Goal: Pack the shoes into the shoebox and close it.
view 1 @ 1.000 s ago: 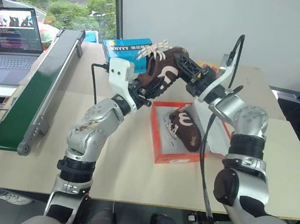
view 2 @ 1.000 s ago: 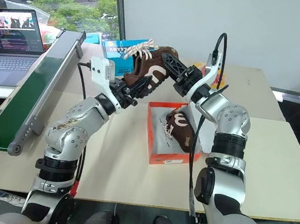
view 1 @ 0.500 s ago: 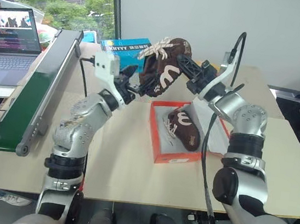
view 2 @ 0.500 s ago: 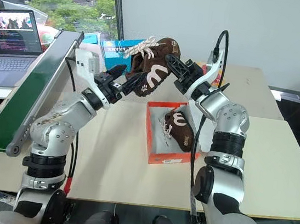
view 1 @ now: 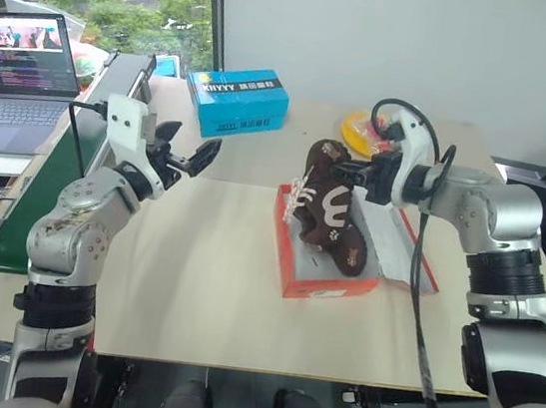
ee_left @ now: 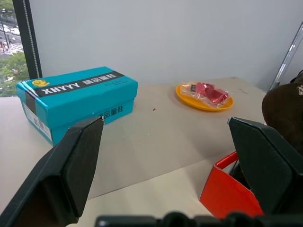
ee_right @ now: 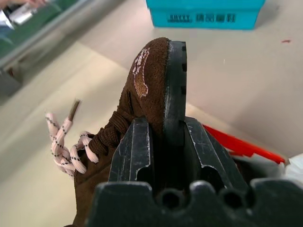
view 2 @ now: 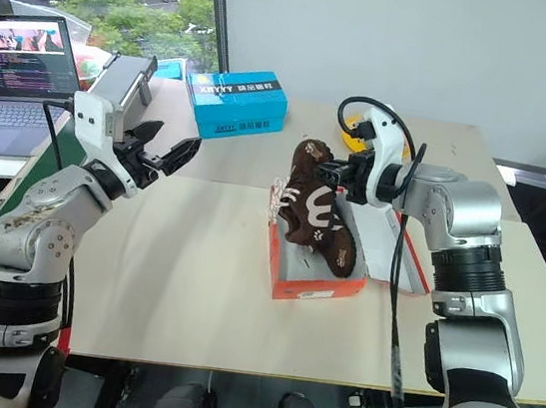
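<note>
Right claw [view 2: 335, 177] clamped on one brown shoe [view 2: 307, 190], held tilted over the red shoebox [view 2: 314, 288], atop the other shoe [view 2: 335, 250]. Left claw [view 1: 187, 151] wide apart, empty. Could tip out; dangling laces [view 2: 280, 191] could block the lid.

Two shoes [view 1: 328, 186], two boxes [view 1: 237, 102], one laptop [view 1: 17, 80].

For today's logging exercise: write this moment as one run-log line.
left end effector: open, empty | right end effector: shut on second shoe, over shoebox | first shoe: in shoebox | lid: open
</note>
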You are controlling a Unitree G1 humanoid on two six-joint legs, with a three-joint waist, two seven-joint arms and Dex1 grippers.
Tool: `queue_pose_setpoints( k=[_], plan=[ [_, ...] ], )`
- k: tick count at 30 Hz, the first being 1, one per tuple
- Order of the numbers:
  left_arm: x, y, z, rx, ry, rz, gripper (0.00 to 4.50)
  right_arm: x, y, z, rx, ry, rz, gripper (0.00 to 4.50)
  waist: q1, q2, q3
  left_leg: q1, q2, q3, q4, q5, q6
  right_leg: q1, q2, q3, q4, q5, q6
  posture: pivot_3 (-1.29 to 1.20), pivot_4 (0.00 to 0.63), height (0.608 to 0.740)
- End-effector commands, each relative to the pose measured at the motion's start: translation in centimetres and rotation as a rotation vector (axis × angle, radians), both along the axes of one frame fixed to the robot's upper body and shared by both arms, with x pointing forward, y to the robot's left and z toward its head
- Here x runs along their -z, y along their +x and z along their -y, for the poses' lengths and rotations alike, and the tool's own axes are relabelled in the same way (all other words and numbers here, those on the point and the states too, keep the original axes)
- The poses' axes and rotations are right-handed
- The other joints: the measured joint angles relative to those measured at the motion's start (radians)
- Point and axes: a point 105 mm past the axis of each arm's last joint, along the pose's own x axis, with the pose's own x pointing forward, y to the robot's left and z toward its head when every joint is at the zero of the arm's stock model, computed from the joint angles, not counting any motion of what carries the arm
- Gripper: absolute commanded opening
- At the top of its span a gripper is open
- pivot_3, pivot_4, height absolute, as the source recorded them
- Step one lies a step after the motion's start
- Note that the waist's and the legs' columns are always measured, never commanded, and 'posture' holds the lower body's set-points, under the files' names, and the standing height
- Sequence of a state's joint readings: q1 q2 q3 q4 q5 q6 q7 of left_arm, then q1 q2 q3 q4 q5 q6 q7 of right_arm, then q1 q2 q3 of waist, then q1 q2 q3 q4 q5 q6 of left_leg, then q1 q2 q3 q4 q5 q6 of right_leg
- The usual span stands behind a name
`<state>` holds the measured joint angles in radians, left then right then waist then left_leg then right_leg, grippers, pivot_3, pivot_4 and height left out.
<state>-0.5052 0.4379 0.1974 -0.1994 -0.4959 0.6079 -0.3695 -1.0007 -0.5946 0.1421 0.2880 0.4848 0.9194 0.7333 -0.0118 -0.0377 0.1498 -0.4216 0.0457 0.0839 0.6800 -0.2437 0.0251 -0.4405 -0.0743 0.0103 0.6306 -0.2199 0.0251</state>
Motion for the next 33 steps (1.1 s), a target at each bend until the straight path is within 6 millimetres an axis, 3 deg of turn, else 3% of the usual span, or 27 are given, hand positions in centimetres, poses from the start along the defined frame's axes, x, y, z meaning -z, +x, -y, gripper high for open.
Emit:
queue_pose_setpoints(
  k=[1,9,14,21,26,28,29,33],
  plan=[
    [-0.9,-1.1,0.8,0.008,0.015,0.062,4.5,1.6,-0.3,0.1,-0.045,-0.043,-0.02,0.34,0.0,0.0,0.0,0.0,0.0,0.0,0.0,0.0,0.0,0.0,0.0,0.0,0.0,0.0,0.0,0.0,0.15,0.74],
    [-0.2,-2.0,-0.5,-0.065,-0.007,0.052,4.5,7.0,0.3,2.0,-0.02,-0.177,-0.119,0.34,-0.001,0.0,0.0,0.001,0.0,0.0,0.0,0.0,0.0,0.0,0.0,0.001,0.0,0.0,0.0,0.0,0.15,0.74],
    [-0.3,-2.3,-0.4,-0.077,-0.011,0.053,4.5,7.3,0.8,0.6,-0.06,-0.208,-0.097,0.34,-0.001,0.0,0.0,0.001,0.0,0.0,0.0,0.0,0.0,0.001,0.0,0.001,0.0,0.0,0.0,0.0,0.15,0.74],
    [-0.1,-2.5,-0.4,-0.093,-0.016,0.049,4.5,9.6,1.7,-1.7,-0.085,-0.287,-0.087,0.34,-0.006,-0.001,-0.001,0.004,0.0,0.0,0.001,0.0,0.0,0.003,0.001,0.001,0.001,0.001,0.0,0.0,0.15,0.74],
    [0.0,-2.5,-0.3,-0.097,-0.017,0.044,4.5,11.8,1.6,-2.5,-0.107,-0.35,-0.113,0.34,-0.012,-0.002,-0.001,0.014,0.002,0.0,-0.001,0.0,0.0,0.011,0.002,0.002,0.0,0.001,-0.001,0.0,0.15,0.74],
    [0.1,-2.5,0.0,-0.093,-0.016,0.041,4.5,12.7,1.5,-2.6,-0.103,-0.363,-0.133,1.33,-0.012,-0.003,-0.002,0.02,0.002,0.001,-0.002,0.0,0.0,0.017,0.002,0.001,-0.001,0.001,-0.001,0.0,0.15,0.74],
    [0.1,-2.5,0.1,-0.09,-0.015,0.04,4.5,13.0,1.3,-2.7,-0.111,-0.365,-0.141,1.44,-0.012,-0.003,-0.002,0.021,0.002,0.001,-0.002,-0.001,0.0,0.018,0.002,0.002,-0.001,0.001,-0.001,0.0,0.15,0.74],
    [0.2,-2.2,0.4,-0.071,-0.004,0.034,4.5,12.8,0.9,-2.9,-0.137,-0.34,-0.147,2.82,-0.002,-0.003,-0.002,0.019,0.001,0.0,-0.003,-0.001,-0.001,0.016,0.001,0.001,-0.001,0.001,-0.001,0.0,0.15,0.74]
  ],
)
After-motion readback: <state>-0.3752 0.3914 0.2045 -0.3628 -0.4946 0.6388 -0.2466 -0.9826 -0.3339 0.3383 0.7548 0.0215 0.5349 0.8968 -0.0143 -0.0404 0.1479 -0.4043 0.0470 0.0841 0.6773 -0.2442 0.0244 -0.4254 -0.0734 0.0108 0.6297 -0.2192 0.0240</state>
